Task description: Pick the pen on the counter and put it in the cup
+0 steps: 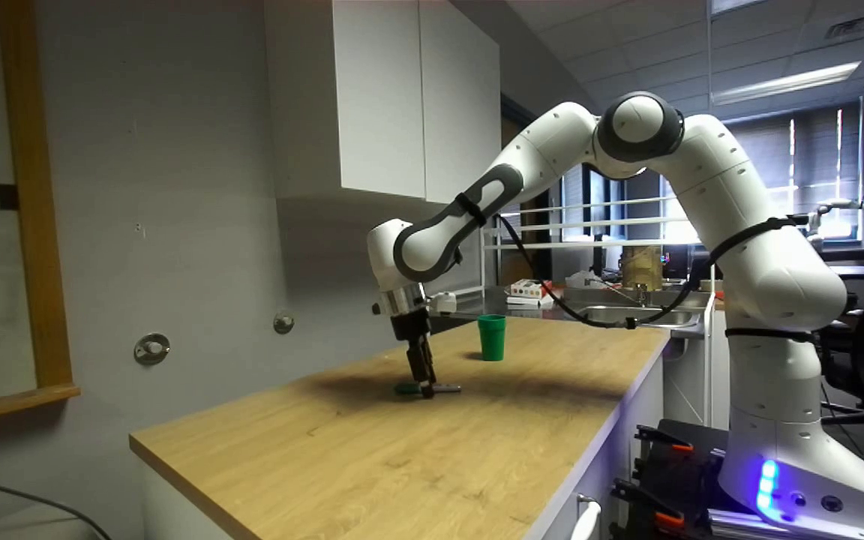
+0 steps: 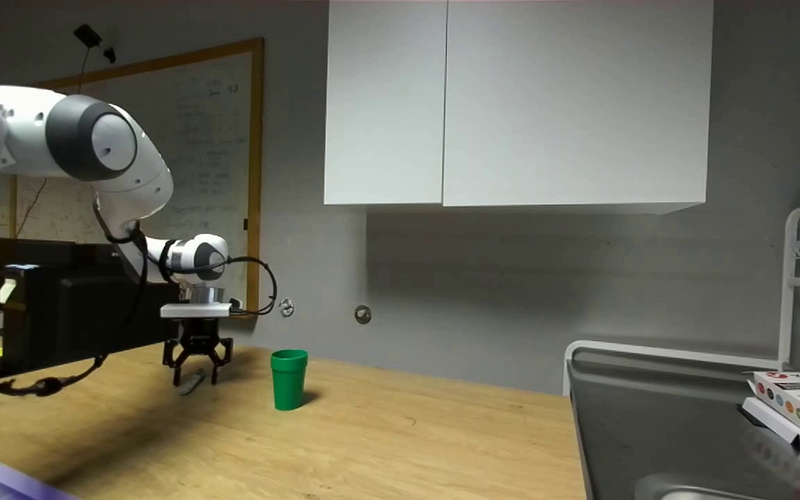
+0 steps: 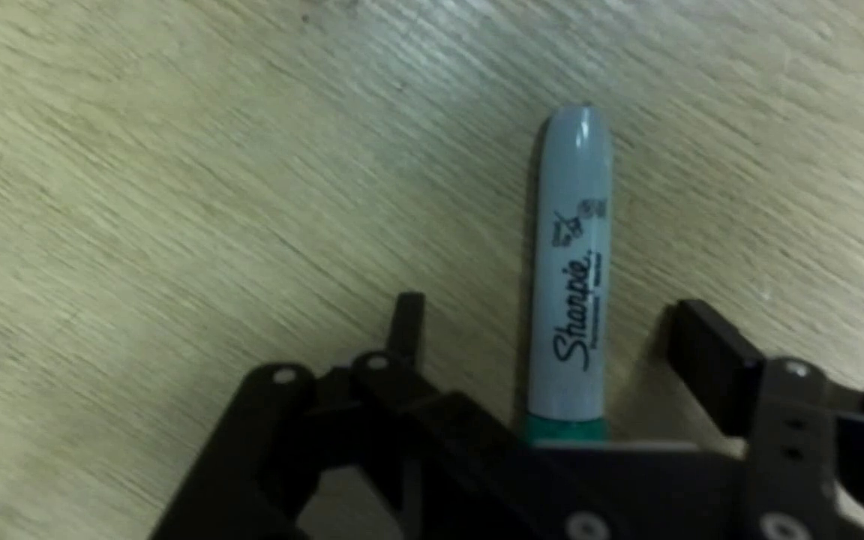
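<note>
The pen is a grey Sharpie marker [image 3: 571, 262] with a green cap, lying flat on the wooden counter [image 3: 177, 187] in the wrist view. It also shows in both exterior views [image 1: 447, 388] [image 2: 192, 382]. My gripper [image 3: 548, 304] is open, with one finger on each side of the pen and visible gaps between. The gripper hides most of the green cap in the wrist view. In both exterior views the gripper [image 1: 426, 388] [image 2: 196, 379] points down, fingertips close to the counter. The green cup [image 1: 491, 339] [image 2: 289, 380] stands upright on the counter, apart from the gripper.
A white wall cabinet [image 1: 383, 97] hangs above the counter along the grey wall. A sink [image 1: 672, 316] and small boxes [image 2: 799, 403] lie beyond the counter's end. A black monitor [image 2: 94, 305] stands behind the arm. The arm's cable hangs in a loop.
</note>
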You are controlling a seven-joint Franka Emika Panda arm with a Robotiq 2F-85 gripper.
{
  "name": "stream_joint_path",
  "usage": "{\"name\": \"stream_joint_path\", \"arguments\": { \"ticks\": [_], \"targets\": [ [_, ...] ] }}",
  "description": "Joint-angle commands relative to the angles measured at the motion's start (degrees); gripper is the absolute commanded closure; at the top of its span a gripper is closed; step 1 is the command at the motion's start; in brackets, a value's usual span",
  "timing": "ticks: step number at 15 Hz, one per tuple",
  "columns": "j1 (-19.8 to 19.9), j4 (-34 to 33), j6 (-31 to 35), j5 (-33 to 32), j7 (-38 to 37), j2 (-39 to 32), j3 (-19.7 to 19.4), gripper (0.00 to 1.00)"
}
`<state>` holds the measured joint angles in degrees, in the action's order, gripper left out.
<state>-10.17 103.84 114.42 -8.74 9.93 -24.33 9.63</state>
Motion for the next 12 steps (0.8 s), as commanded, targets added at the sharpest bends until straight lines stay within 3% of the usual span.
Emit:
{"name": "stream_joint_path", "arguments": {
  "ticks": [1,7,12],
  "targets": [
    [-0.33,-1.98,-1.15,-0.83,0.76,-1.17,-0.4,0.47],
    [-0.33,-2.4,-1.16,-0.86,0.26,-0.62,-0.52,0.94],
    [-0.27,0.38,0.14,-1.53,-4.21,3.61,-1.76,0.93]
  ]
}}
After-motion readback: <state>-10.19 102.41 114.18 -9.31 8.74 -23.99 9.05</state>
